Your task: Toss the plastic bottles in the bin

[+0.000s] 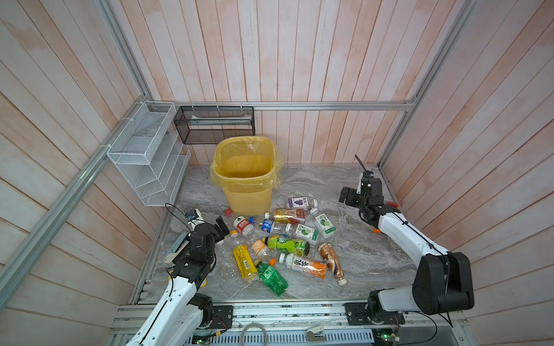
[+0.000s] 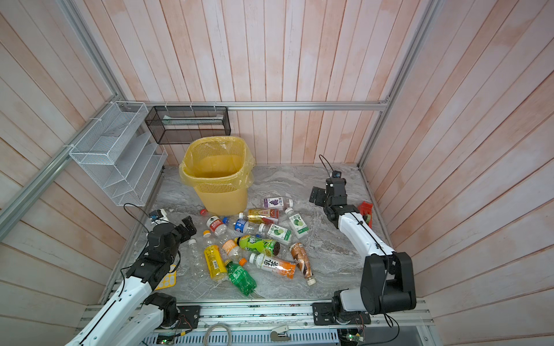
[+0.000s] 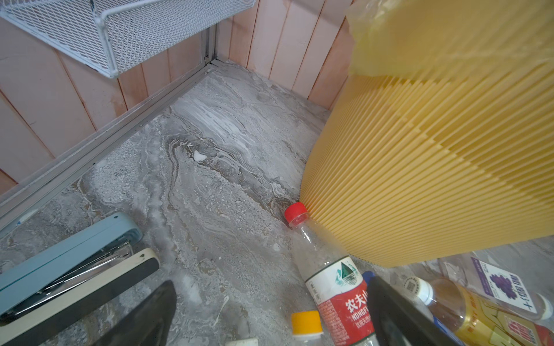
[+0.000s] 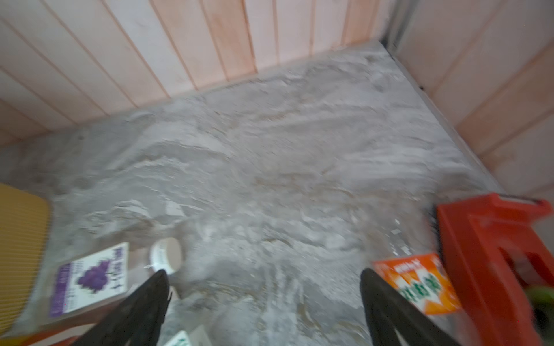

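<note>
As no bottle is yet gripped, the left gripper (image 1: 222, 228) is held with jaws spread wide, presumably ready for the red-labelled bottle (image 1: 243, 225) just at its three o'clock; the right gripper (image 1: 345, 195) is likewise spread and empty. The plastic bottles (image 1: 284, 242) are heaped on the table (image 1: 374, 248) at the right gripper's eight o'clock. Inside the bin (image 1: 248, 194), at the pile's eleven o'clock, only the bag lining (image 1: 215, 176) is seen.

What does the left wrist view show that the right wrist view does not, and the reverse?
Only the left wrist view: a blue stapler, the white mesh rack, a red-capped water bottle and a yellow cap. Only the right wrist view: the red tape dispenser and a blurred orange-printed item. Both: the yellow bin, the grape-label bottle and the marble tabletop.
</note>
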Controlling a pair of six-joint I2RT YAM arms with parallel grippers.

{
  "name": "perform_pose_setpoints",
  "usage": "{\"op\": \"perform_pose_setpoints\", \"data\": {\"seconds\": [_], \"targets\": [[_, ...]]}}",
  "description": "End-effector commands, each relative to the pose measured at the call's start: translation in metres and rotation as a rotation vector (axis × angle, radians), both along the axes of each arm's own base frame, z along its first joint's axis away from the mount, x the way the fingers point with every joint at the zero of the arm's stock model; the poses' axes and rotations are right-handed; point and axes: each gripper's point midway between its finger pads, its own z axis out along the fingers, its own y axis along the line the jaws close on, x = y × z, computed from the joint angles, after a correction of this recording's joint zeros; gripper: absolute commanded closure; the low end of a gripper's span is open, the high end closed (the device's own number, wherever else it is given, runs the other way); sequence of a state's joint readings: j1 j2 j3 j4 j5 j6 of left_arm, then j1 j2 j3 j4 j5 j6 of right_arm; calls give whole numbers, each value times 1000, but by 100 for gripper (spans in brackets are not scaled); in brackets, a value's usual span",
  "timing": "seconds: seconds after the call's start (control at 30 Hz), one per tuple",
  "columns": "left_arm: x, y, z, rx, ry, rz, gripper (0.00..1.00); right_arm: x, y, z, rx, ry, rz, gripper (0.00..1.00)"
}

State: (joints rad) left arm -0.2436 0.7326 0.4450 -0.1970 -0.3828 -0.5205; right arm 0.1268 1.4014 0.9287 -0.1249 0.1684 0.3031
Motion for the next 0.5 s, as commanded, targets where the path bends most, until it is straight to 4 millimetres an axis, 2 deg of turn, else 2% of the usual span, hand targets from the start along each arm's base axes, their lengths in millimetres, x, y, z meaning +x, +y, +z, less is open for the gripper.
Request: {"op": "perform_pose_setpoints", "data": {"seconds": [0.0,0.13,0.47], "targets": [[-1,3,-3,5,23,24,1,-13,-37,-11,-123,55,-104,2],[1,2,-6,8,30,22,0,-18,-61,-43,-184,162,-146,5],[2,1,-12,26,47,15,0,-12,-94,-79,-284,299,-216,4]]}}
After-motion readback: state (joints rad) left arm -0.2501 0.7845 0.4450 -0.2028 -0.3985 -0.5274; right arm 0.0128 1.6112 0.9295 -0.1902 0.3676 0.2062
